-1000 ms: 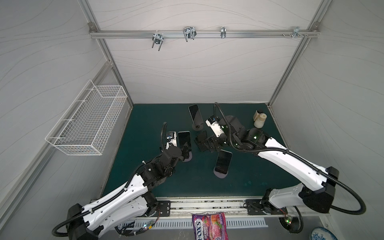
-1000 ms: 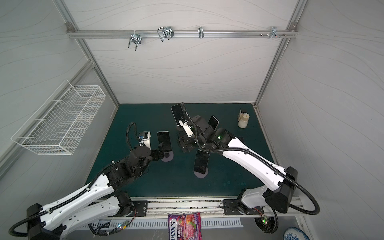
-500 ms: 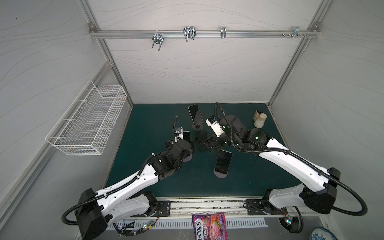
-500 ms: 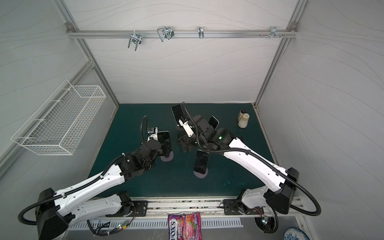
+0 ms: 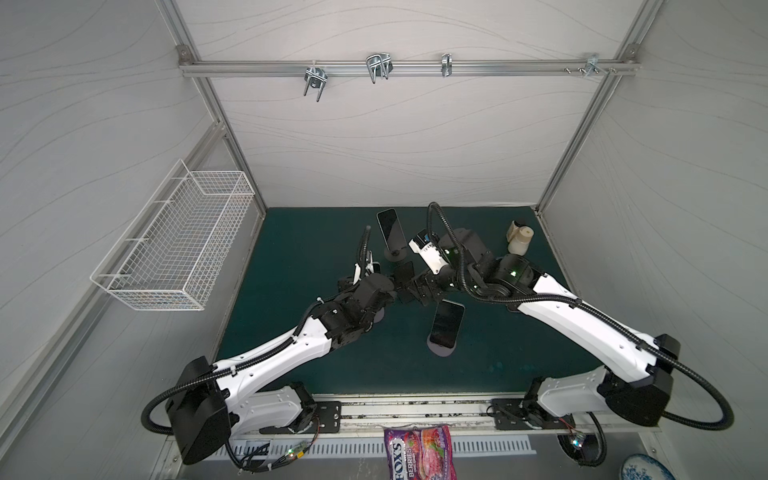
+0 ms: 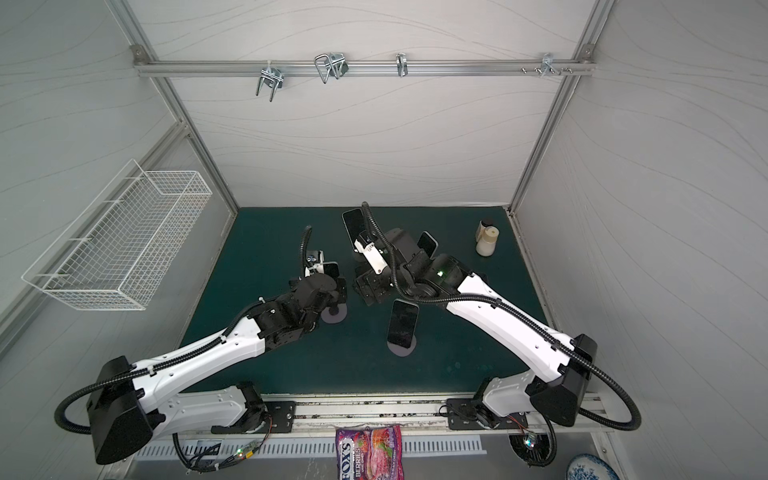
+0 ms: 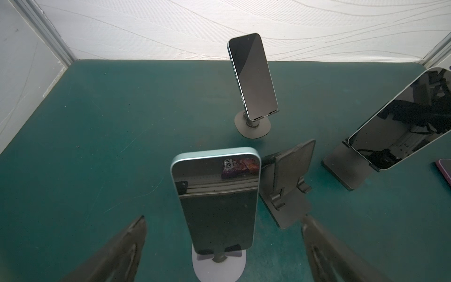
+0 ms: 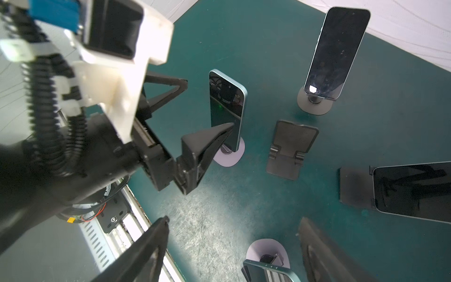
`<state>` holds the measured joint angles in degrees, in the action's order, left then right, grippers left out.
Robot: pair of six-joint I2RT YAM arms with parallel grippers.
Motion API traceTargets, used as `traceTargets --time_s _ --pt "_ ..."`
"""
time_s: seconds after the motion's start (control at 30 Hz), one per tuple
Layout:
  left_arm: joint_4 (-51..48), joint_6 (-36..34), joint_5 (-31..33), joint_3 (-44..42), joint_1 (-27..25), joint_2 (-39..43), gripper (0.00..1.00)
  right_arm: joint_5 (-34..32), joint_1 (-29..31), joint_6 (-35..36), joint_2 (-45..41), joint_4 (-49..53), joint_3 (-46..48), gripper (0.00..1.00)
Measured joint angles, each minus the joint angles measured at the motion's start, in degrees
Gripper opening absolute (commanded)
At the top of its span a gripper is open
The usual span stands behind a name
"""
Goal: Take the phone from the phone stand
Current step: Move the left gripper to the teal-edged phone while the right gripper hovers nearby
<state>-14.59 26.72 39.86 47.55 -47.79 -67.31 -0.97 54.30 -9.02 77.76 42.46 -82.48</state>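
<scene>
1. The green mat [image 5: 299, 249] is covering the cell floor beneath both arms
2. The left arm [image 5: 282, 353] is stretching forward and inward toward the mat's middle, its wrist tipping down in front of the phone [image 7: 217, 202]
3. The right arm [image 5: 582, 324] is reaching in from the opposite side, its wrist hanging near the left wrist
4. The left gripper [image 7: 224, 217] is standing released, its 2 fingers [image 7: 122, 249] spreading wide on either side of the phone and gripping nothing
5. The right gripper [image 8: 234, 219] is hanging with jaws apart, another phone on its stand showing between them
6. The phone is sitting upright on the phone stand [image 7: 229, 268] between the left gripper's fingers; its teal edge is framing a dark glossy screen that is mirroring a purple sweets bag [image 5: 419, 453]
7. The phone stand is resting on the mat on a pale rounded base
</scene>
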Motion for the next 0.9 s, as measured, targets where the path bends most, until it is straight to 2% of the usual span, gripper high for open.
traceTargets --time_s 0.23,0.43,0.9 --pt "0.0 1.2 -1.6 0.9 1.7 -3.7 0.99 0.8 -0.4 -1.8 -1.4 0.3 4.4 0.86" --pt "0.1 2.1 -2.5 2.5 4.3 -6.4 0.99 1.3 -0.9 -2.1 -1.4 0.3 4.5 0.86" --pt "0.7 2.0 -2.6 4.9 5.2 -12.3 0.98 2.8 -1.9 -2.1 -1.4 0.3 4.5 0.87"
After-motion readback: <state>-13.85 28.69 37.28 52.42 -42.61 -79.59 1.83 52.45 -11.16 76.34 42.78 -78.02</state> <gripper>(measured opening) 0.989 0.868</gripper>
